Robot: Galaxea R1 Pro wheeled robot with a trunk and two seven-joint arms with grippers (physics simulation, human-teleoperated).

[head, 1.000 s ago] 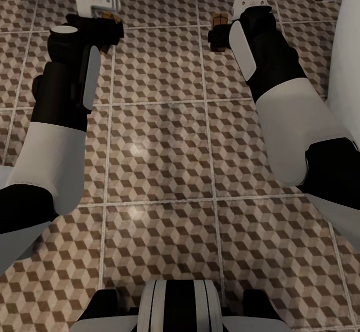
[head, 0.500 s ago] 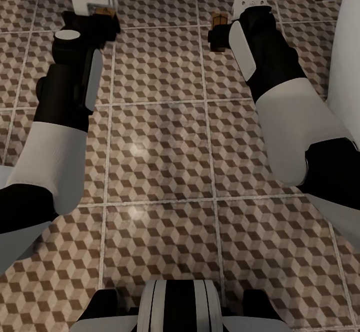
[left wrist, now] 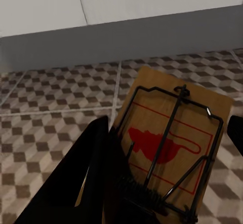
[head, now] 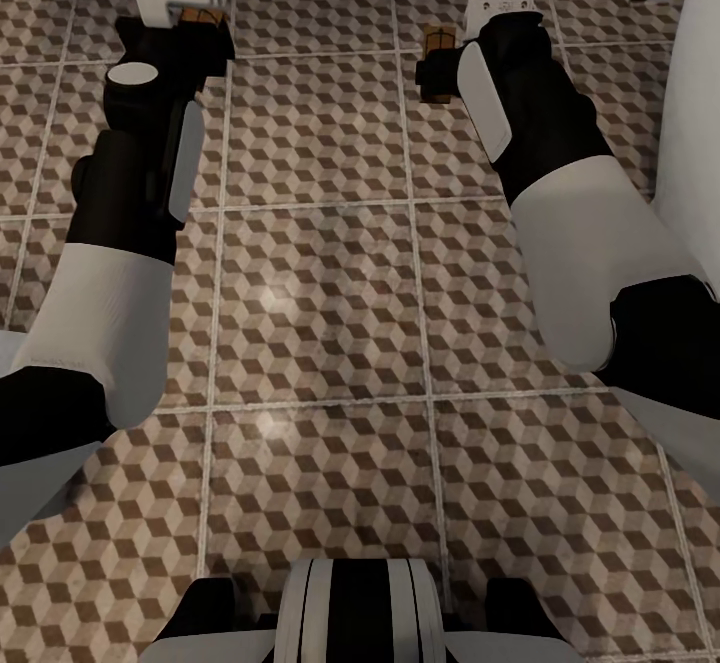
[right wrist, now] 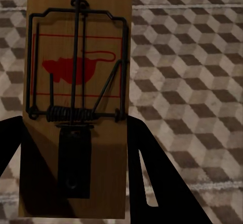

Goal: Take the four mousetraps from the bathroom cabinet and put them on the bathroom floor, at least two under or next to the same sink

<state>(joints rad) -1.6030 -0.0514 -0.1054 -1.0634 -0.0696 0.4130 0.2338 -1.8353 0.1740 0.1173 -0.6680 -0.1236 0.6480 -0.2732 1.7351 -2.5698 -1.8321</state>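
**Left arm reaching forward, a trap in each gripper**

The left gripper (left wrist: 167, 183) is clamped on a mousetrap (left wrist: 169, 145), its dark fingers (left wrist: 93, 173) pressing the board's edges while the red mouse print and wire bar face up. Over the last second this arm has been pushing forward and a little outward across the tiles, nearing the grey base of a white unit (left wrist: 121, 36). The right gripper (right wrist: 76, 183) is holding a second mousetrap (right wrist: 76, 87) between closed jaws and has not moved. Both boards are hanging above the bathroom floor (head: 320, 273), not yet resting on it. In the head view the left gripper (head: 195, 28) and right gripper (head: 440, 68) are working well apart. The placing is probably about to begin, left side first.
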